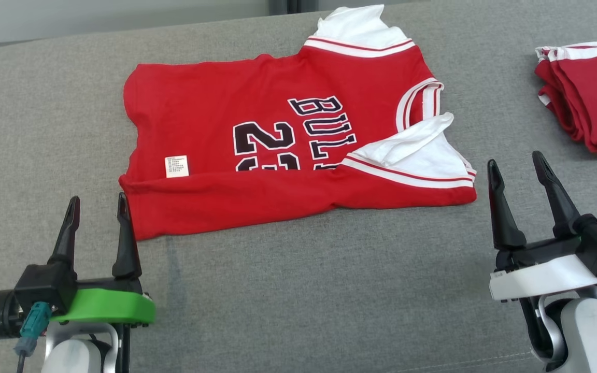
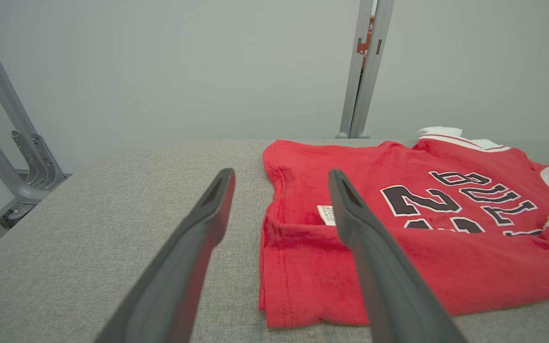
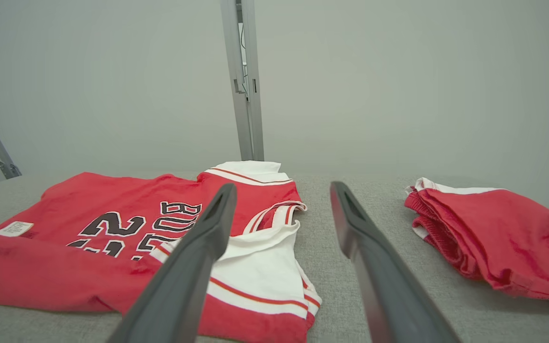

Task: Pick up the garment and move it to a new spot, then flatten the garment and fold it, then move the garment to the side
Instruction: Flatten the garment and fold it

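Note:
The garment is a red jersey with white-trimmed sleeves and black lettering, lying on the grey table with its near long edge folded over the front. My left gripper stands open just off the jersey's near left corner, nothing between its fingers. At the near right, my right gripper is open too, beside the jersey's white sleeve and holding nothing. In the left wrist view the gripper frames the jersey's left edge; in the right wrist view the other gripper frames the sleeve's end and a strip of bare table beside it.
A second folded red garment lies at the far right of the table, also in the right wrist view. Grey table stretches bare in front of the jersey. A metal post and a pale wall stand behind.

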Controlling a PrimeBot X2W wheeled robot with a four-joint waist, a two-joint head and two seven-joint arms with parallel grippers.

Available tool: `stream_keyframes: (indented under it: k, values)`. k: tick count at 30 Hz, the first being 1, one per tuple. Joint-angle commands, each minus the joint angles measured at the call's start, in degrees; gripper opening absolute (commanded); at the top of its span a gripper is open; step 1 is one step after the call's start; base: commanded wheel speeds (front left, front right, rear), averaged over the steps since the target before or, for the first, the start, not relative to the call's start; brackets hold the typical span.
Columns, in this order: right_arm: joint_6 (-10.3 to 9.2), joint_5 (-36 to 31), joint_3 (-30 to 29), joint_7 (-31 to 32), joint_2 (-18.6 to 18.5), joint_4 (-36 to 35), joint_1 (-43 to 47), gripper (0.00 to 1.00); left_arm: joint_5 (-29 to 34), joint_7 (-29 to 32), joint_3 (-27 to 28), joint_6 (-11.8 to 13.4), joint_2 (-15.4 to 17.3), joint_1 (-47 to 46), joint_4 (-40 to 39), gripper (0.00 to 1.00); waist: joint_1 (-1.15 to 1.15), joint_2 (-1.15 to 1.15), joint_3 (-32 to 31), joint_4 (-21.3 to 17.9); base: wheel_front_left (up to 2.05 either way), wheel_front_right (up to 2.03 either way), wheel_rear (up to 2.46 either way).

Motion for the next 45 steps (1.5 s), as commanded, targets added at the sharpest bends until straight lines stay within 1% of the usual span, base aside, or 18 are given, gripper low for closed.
stream_keyframes:
  k: [1, 9, 14, 19, 26, 30, 31, 32, 33, 34, 35, 37, 39, 42, 45]
  values:
    - [-0.08, -0.3, -0.5, 0.6, 0.5, -0.9, 1.2, 1.00, 0.3, -0.1, -0.1, 0.4, 0.2, 0.9, -0.3, 1.00, 0.00, 0.00, -0.5, -0.4, 0.00, 0.00, 0.00]
    - [-0.08, -0.2, -1.1, 2.0, 1.6, -2.7, 2.8, 1.00, -0.9, 1.2, -0.2, 0.2, 0.6, 1.4, 0.6, 1.00, 0.00, 0.00, -0.5, -0.8, 0.00, 0.00, 0.00]
    - [-0.08, 0.7, -0.7, 3.0, 1.0, -0.4, 1.5, 1.00, -1.3, 3.0, -0.9, -0.3, 0.8, 0.5, 3.1, 1.00, 0.00, 0.00, 0.2, -1.0, 0.00, 0.00, 0.00]
    - [-0.08, 2.1, 0.1, 3.3, 0.1, 6.2, -0.9, 1.00, -3.1, 4.4, -1.5, -1.9, 0.4, -1.3, 8.8, 1.00, 0.00, 0.00, 2.2, -0.7, 0.00, 0.00, 0.00]
    - [-0.08, 4.3, 1.7, 3.1, -1.0, 18.5, -7.6, 1.00, -6.4, 5.4, -1.6, -5.2, 0.0, -7.1, 18.1, 1.00, 0.00, 0.00, 5.1, 0.2, 0.00, 0.00, 0.00]
    - [-0.08, 5.8, 3.1, 4.5, -1.3, 24.6, -11.1, 1.00, -8.7, 7.1, -1.8, -6.7, -0.6, -9.7, 22.4, 1.00, 0.00, 0.00, 5.8, 0.5, 0.00, 0.00, 0.00]
    - [-0.09, 6.3, 3.3, 5.1, -1.3, 26.0, -11.5, 0.69, -9.9, 7.9, -1.8, -7.3, -1.1, -9.8, 23.4, 1.00, 0.00, 0.00, 5.8, 0.5, 0.00, 0.00, 0.00]
    - [-0.08, 7.0, 3.6, 5.4, -1.3, 27.2, -12.2, 0.37, -10.4, 8.6, -2.2, -7.8, -0.9, -9.9, 24.2, 0.89, 0.00, 0.00, 5.8, 0.6, 0.00, 0.00, 0.00]
    - [-0.09, 7.6, 3.9, 5.7, -1.3, 28.1, -12.6, 0.00, -11.0, 9.3, -2.5, -8.1, -0.7, -10.0, 24.9, 0.47, 0.00, 0.00, 5.8, 0.6, 0.00, 0.00, 0.00]
    - [-0.09, 8.2, 4.5, 6.1, -1.5, 29.1, -12.8, 0.00, -11.8, 9.7, -2.8, -8.5, -0.7, -9.8, 25.3, 0.10, 0.00, 0.00, 5.6, 0.6, 0.00, 0.00, 0.00]
    - [-0.09, 8.6, 4.7, 5.9, -1.6, 29.6, -12.9, 0.00, -11.6, 9.8, -3.1, -8.8, -0.4, -9.7, 25.3, 0.00, 0.00, 0.00, 5.5, 0.6, 0.00, 0.00, 0.00]
    - [-0.11, 9.7, 5.0, 5.2, -2.0, 30.0, -12.9, 0.00, -12.3, 9.3, -3.2, -9.0, 0.0, -9.0, 24.6, 0.00, 0.00, 0.00, 5.1, 0.5, 0.00, 0.00, 0.00]
    - [-0.10, 10.6, 5.1, 4.2, -2.5, 29.4, -12.1, 0.00, -12.1, 8.6, -3.4, -9.1, 1.0, -8.0, 22.9, 0.00, 0.00, 0.00, 4.5, 0.5, 0.00, 0.00, 0.00]
    - [-0.10, 11.8, 4.9, 3.3, -2.8, 27.1, -10.0, 0.00, -12.3, 8.7, -3.3, -9.1, 2.3, -6.2, 19.2, 0.00, 0.00, 0.00, 3.3, 0.5, 0.00, 0.00, 0.00]
    - [-0.10, 12.4, 4.1, 3.5, -3.6, 23.8, -6.8, 0.00, -12.6, 10.3, -3.2, -8.3, 3.3, -3.6, 15.2, 0.00, 0.00, 0.00, 1.9, 0.6, 0.00, 0.00, 0.00]
